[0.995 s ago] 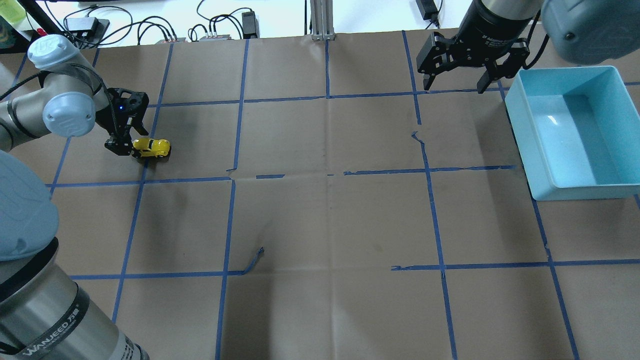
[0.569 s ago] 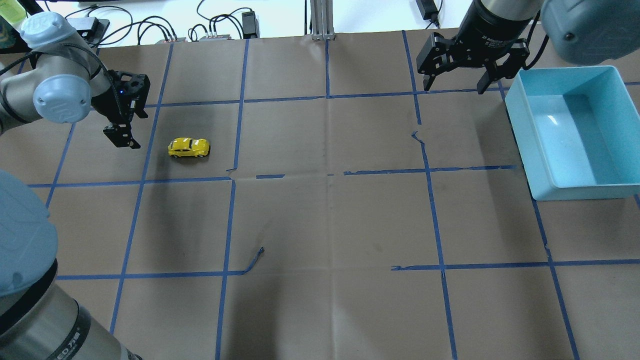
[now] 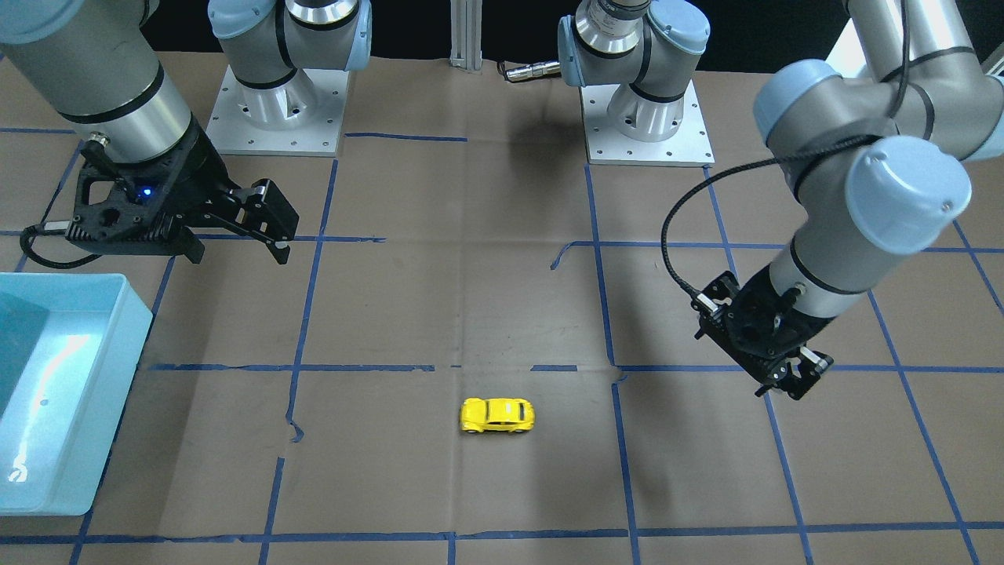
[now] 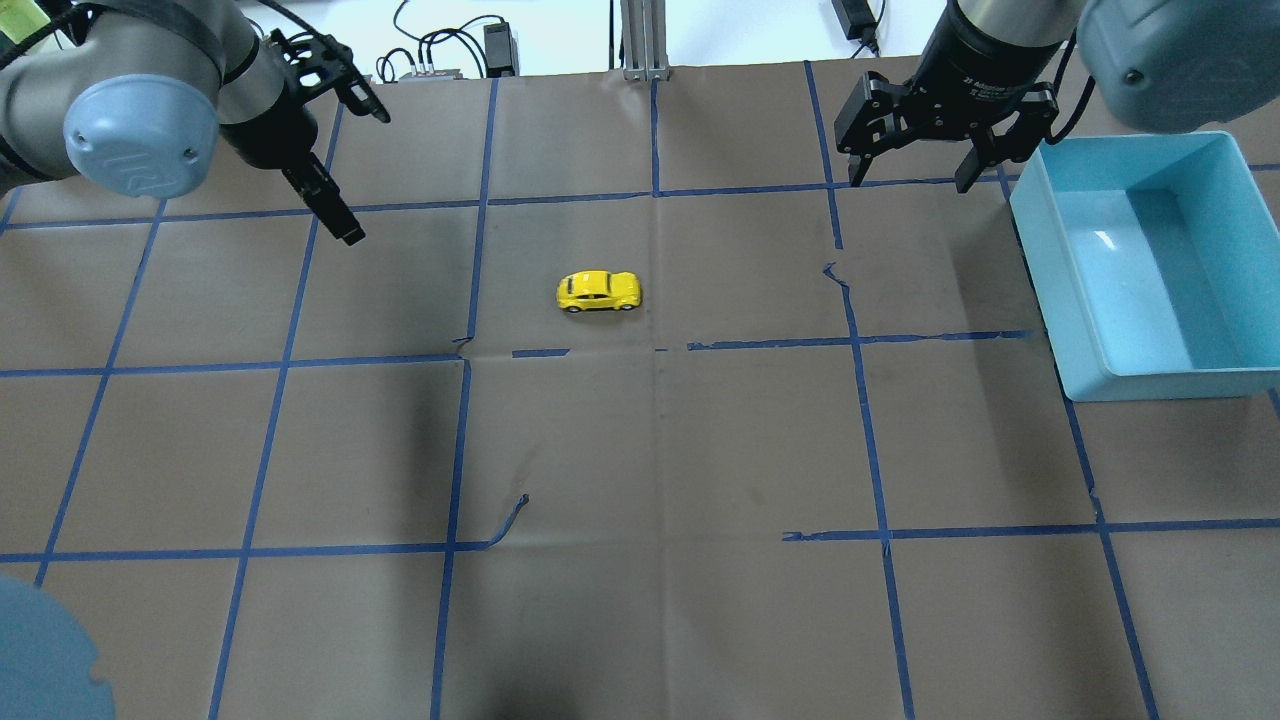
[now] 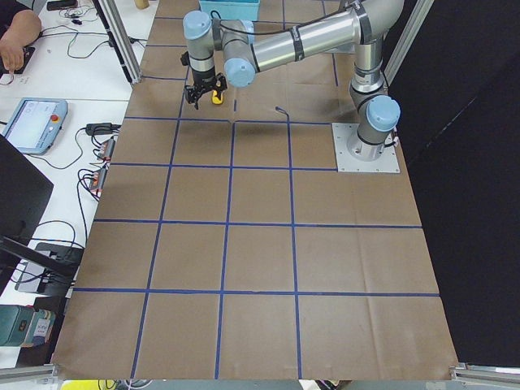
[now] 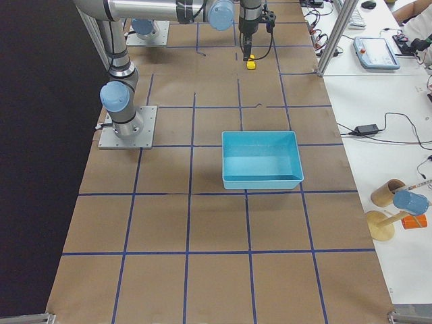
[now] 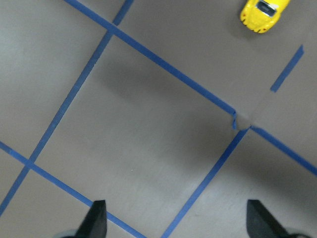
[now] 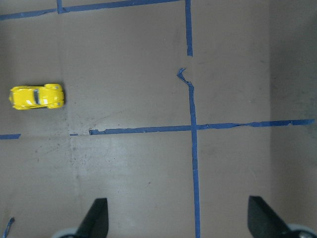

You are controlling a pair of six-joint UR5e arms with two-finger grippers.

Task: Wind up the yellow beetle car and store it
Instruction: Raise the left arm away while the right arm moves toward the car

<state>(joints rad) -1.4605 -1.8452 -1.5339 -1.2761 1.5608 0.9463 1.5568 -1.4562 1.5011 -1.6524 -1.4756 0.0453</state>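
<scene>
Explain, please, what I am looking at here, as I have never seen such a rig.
The machine is a robot: a left arm and a right arm bolted to a paper-covered table. Each ends in a gripper with two jaws. One camera looks from behind the robot, one faces it, two watch from the table's ends, and one sits on each wrist. On the table stand a yellow beetle car, between the arms, and a light blue bin on the robot's right. The left gripper and right gripper hang above the table, jaws open, holding nothing.
</scene>
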